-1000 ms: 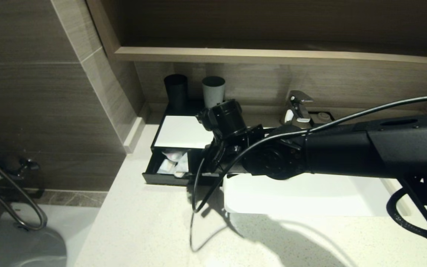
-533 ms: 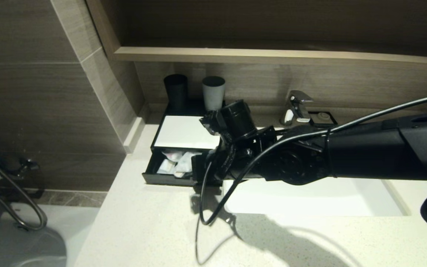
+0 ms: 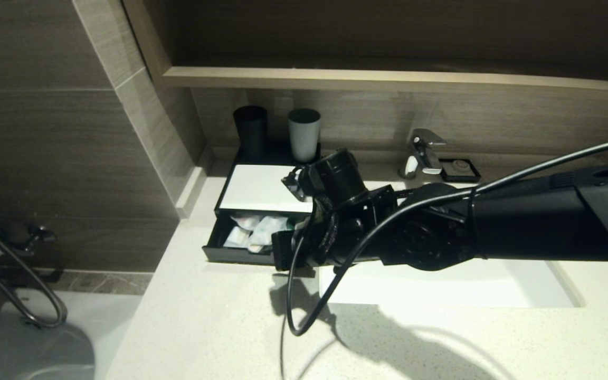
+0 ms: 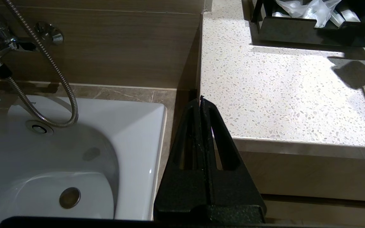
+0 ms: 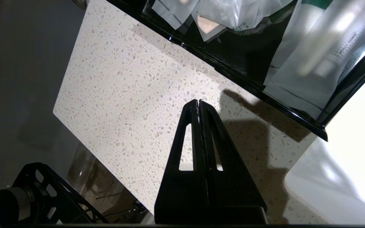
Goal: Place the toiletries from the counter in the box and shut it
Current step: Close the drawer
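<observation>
Toiletries (image 3: 254, 232): clear-and-white plastic packets, heaped inside the pulled-out drawer (image 3: 235, 255) of the box (image 3: 262, 187); none visible on the bare stone.
Box: low, black, white top panel, at the back left of the counter (image 3: 203, 316), beside the white basin (image 3: 441, 285); drawer stands open.
Right gripper (image 5: 199, 102): fingers pressed together, nothing between them, hovering over bare counter just in front of the drawer's front edge, near the basin corner; the arm reaches across the basin from the right.
Left gripper (image 4: 200, 98): fingers pressed together, empty, parked low off the counter's left edge, beside a bathtub (image 4: 74, 152).
Black cup (image 3: 251, 129) and grey cup (image 3: 304, 134): upright on the box, behind its white panel.
Tap (image 3: 423, 153): behind the basin.
</observation>
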Robot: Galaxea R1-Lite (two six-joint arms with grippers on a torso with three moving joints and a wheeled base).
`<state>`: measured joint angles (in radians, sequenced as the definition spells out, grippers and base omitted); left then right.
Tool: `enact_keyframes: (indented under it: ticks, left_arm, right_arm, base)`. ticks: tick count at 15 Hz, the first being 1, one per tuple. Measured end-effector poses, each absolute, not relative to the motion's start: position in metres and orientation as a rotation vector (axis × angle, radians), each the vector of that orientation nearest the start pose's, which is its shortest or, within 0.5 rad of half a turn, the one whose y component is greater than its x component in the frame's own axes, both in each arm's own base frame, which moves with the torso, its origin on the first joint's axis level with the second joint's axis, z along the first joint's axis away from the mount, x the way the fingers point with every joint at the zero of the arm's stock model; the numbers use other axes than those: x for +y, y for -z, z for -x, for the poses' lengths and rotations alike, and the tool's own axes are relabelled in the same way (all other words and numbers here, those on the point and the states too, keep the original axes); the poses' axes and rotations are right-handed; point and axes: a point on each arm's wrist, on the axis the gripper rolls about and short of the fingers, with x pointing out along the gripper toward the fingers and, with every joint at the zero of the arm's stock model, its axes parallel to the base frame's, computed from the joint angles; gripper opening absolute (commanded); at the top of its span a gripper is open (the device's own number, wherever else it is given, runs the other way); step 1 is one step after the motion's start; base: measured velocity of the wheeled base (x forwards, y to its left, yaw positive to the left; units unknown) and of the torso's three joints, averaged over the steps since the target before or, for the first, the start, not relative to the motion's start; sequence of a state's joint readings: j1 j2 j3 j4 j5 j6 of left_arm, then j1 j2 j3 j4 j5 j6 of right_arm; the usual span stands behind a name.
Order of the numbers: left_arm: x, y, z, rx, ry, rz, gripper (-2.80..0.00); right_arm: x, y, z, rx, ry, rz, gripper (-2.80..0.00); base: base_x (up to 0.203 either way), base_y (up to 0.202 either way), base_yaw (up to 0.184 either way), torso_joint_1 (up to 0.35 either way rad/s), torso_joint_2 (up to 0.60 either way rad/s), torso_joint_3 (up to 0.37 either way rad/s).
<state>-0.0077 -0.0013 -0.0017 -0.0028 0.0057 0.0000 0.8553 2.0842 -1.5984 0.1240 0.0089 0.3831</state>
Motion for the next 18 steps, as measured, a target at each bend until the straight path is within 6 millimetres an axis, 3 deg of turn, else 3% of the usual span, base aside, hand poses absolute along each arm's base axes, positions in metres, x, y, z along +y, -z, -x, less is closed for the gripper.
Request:
enact_keyframes:
  ticks: [10, 18]
  left_arm:
    - [0.0, -0.076, 0.023, -0.006, 0.002, 0.0, -2.8]
    - [0.0, -0.076, 0.023, -0.006, 0.003, 0.0, -2.8]
  right_arm:
    - [0.324, -0.164, -0.282, 0.762, -0.696, -0.056, -2.8]
    - [0.33, -0.16, -0.289, 0.75, -0.686, -0.057, -2.8]
  base:
    - [0.0, 0.0, 0.0, 0.0, 0.0, 0.0]
    - [0.0, 0.0, 0.0, 0.0, 0.0, 0.0]
